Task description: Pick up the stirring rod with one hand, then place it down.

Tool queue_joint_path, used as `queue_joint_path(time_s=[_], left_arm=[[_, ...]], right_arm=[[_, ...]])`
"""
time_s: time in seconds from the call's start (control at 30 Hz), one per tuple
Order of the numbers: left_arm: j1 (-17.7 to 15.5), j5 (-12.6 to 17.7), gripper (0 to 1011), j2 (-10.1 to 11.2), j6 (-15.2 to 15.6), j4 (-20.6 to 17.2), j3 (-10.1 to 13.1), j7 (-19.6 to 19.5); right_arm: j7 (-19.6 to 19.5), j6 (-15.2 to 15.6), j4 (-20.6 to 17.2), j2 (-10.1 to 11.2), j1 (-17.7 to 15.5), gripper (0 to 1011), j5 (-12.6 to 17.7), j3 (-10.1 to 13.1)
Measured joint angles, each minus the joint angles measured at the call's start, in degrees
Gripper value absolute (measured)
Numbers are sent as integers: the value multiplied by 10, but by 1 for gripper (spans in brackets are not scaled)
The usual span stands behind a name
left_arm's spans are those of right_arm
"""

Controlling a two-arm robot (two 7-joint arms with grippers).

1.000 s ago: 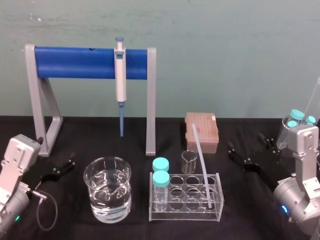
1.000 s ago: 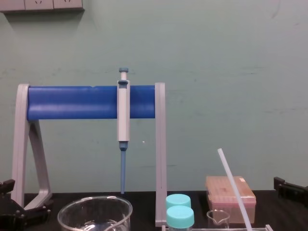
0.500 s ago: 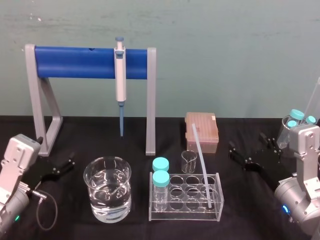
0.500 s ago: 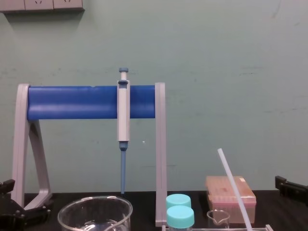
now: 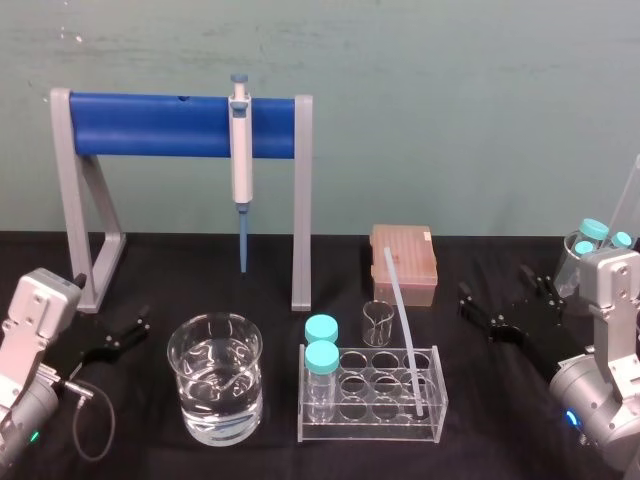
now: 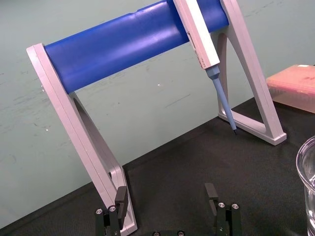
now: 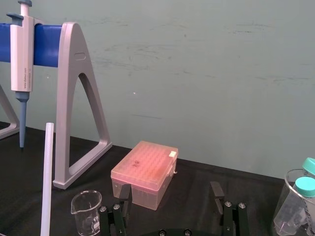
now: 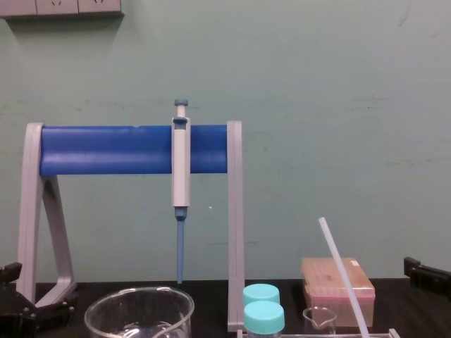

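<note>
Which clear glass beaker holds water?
The large wide beaker left of the clear plastic tube rack. The tiny spouted beaker behind the rack looks empty; the far-right one holds teal-capped tubes.

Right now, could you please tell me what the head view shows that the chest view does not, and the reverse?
The head view adds the stirring rod's lower end standing in a right-hand hole of the clear test-tube rack, and teal-capped vials at the far right. The chest view adds wall sockets above the stand. Both show the rod leaning untouched, the pipette hanging on the grey-and-blue stand, the pink tip box, two teal-capped tubes, and the open left gripper and right gripper low at either side.
</note>
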Motion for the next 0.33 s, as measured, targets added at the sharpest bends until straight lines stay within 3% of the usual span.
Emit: queue_joint_path(time_s=[0.33], left_arm=[[0,0,1005,0,0,0,0,0]], right_arm=[[0,0,-1,0,0,1004,0,0]])
